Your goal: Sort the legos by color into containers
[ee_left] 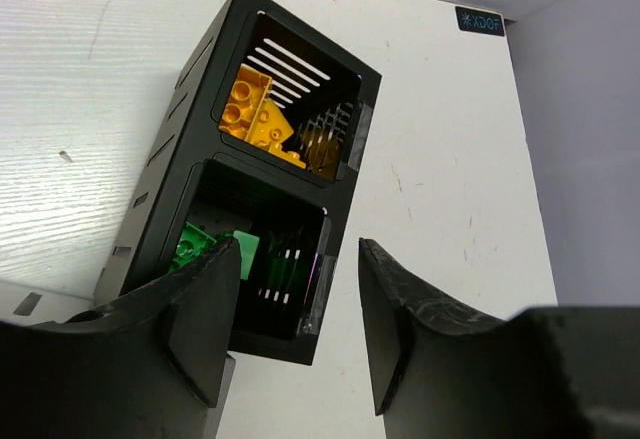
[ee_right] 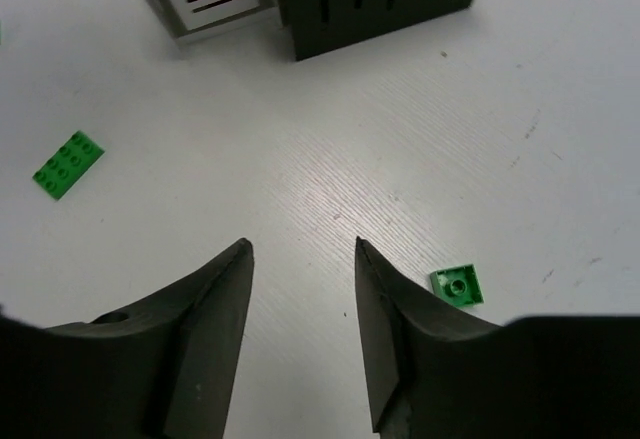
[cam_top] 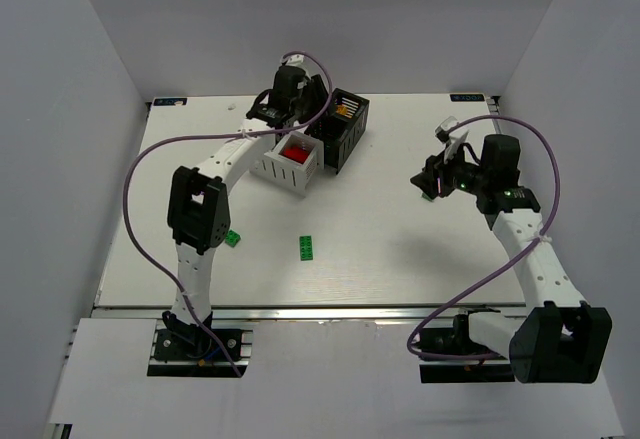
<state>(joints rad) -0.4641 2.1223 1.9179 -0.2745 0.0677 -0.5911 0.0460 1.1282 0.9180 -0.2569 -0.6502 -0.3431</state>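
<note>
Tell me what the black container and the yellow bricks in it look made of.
The black container: likely moulded plastic, satin, given thin slatted walls and faint sheen. The orange-yellow bricks: glossy hard plastic, with moulded studs and highlights.

Robotics lab cell, plain white walls [cam_top: 330,19], white table [cam_top: 400,249], two cabled arms [cam_top: 195,209] on metal rail [cam_top: 340,313]

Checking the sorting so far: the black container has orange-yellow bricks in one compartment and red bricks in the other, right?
Not quite. The black container does hold orange-yellow bricks in one compartment, but the other compartment holds green bricks, not red. The left wrist view looks straight into both.
</note>
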